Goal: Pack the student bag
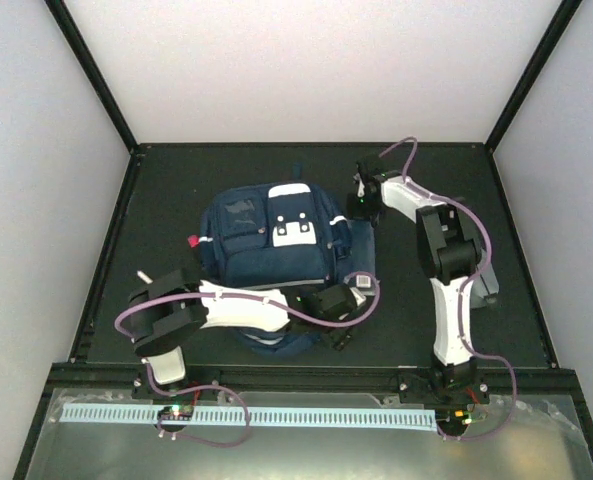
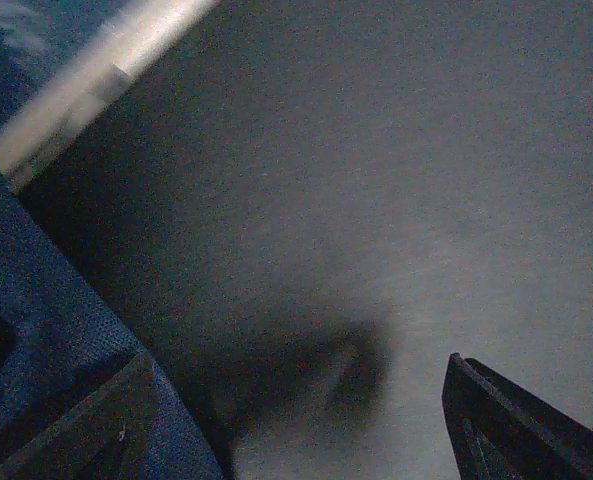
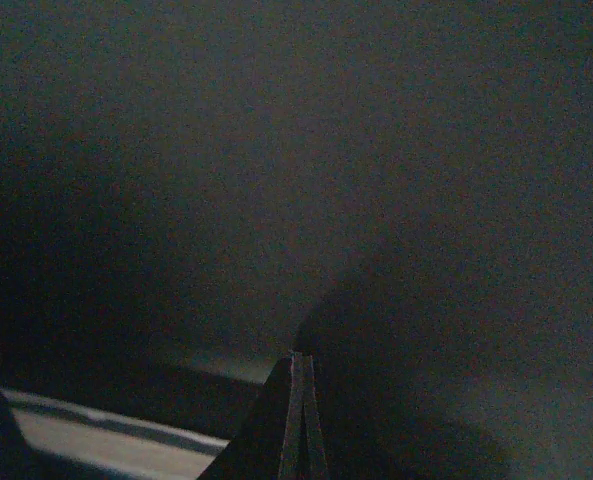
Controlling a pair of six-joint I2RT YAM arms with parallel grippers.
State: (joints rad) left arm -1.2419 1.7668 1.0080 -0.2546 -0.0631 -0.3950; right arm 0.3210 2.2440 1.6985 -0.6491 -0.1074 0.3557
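Fabric looks soft, floppy: your left gripper [image 2: 296, 365] gapes wide, student bag [image 1: 273, 262] beside one jaw, pinch there; right gripper [image 3: 298, 368] closed, empty.

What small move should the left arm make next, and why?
Probably slide the left gripper sideways onto the edge of the student bag and close. Its jaws stand open over the table with nothing between them, and the bag's blue fabric lies right beside one finger.
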